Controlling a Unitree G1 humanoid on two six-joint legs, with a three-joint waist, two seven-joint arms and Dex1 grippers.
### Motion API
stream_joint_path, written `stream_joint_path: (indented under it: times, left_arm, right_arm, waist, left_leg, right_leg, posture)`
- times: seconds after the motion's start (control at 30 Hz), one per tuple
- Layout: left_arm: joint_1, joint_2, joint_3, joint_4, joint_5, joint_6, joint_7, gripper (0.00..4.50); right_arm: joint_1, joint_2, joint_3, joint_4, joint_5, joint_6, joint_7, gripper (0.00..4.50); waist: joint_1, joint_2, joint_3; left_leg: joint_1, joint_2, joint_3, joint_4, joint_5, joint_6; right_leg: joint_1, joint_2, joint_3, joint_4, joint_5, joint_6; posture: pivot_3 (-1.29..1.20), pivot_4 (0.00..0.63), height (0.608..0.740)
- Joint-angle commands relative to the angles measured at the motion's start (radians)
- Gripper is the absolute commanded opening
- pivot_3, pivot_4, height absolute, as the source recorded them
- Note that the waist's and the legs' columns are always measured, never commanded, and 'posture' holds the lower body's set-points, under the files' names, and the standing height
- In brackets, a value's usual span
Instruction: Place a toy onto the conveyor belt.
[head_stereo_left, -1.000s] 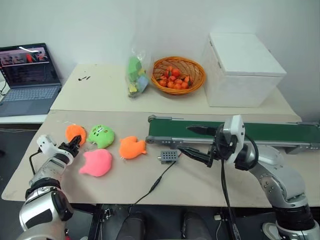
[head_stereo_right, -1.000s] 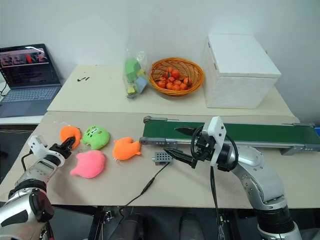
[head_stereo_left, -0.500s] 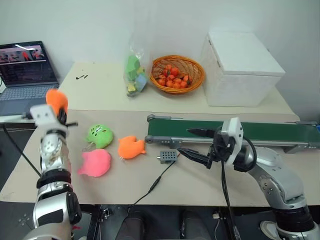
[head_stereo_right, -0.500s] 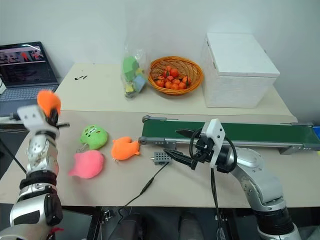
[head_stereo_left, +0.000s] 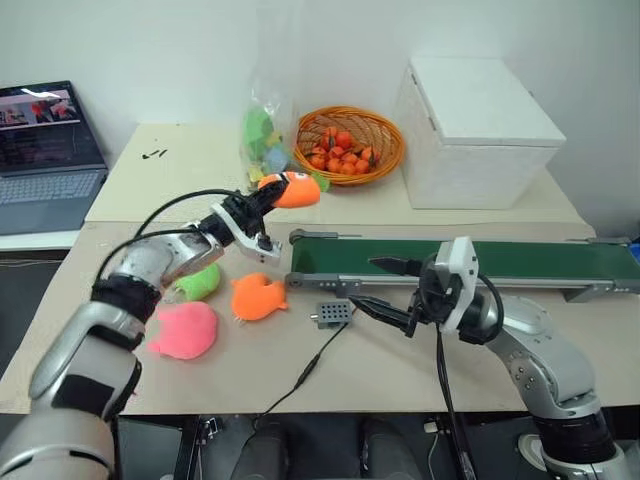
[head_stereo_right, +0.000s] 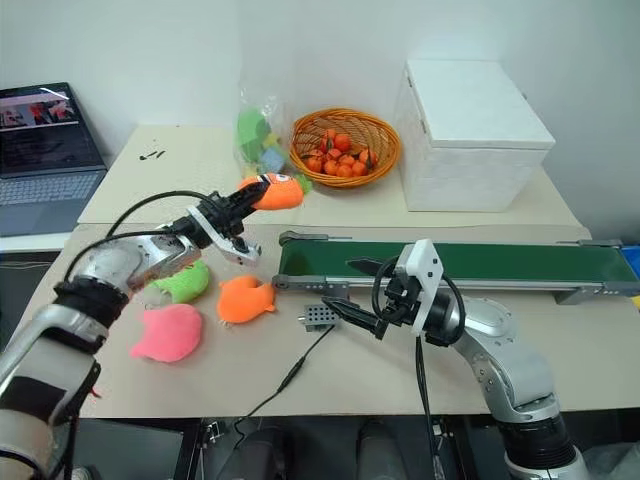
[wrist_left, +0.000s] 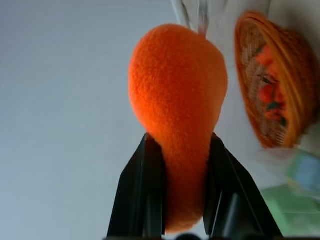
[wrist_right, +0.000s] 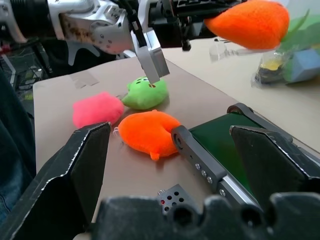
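With the left tool (head_stereo_left: 272, 194) clamped on the toy (head_stereo_left: 295, 190) at centre frame, seemingly just short of the belt (head_stereo_left: 500, 262), I'd carry it right and lower before releasing; right tool (head_stereo_left: 392, 286) gapes idle.

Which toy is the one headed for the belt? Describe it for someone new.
Find the dark-green belt. Above its left end, the left gripper is shut on a small orange toy, the one plush held in the air, not lying on the table.
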Motion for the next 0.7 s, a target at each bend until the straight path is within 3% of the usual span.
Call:
stream_joint_path:
  times: [0.03,0.3,0.7]
  left_arm:
    - [-0.093,-0.031,-0.107,0.127,0.102,-0.015,0.220,0.85]
    - [-0.112,-0.158,-0.298,0.259,0.193,0.000,0.427,0.85]
    - [-0.052,-0.276,-0.440,0.457,0.198,0.122,0.350,0.85]
  right_arm:
    - [0.000,-0.018,-0.022,-0.041,0.005,-0.027,0.017,4.50]
    - [0.003,-0.060,-0.095,-0.018,0.022,-0.037,0.046,4.50]
    - [-0.041,-0.068,-0.132,-0.031,0.065,-0.018,0.046,4.50]
  waist:
    - [0.003,0.000,0.000]
    - [0.006,0.000,0.000]
    - [0.004,0.000,0.000]
  left_leg:
    - [0.000,0.000,0.000,0.000,0.000,0.000]
    - [-0.002,-0.001,0.000,0.001,0.000,-0.001]
    - [-0.002,-0.001,0.000,0.001,0.000,-0.001]
  right_leg:
    - [0.000,0.000,0.000,0.000,-0.001,0.001]
    - [-0.001,-0.001,-0.001,0.000,-0.001,0.002]
    - [-0.001,-0.001,-0.001,0.001,-0.001,0.002]
  posture:
    - [0.00,0.150,0.727]
    - [0.00,0.150,0.727]
    - [0.00,0.150,0.727]
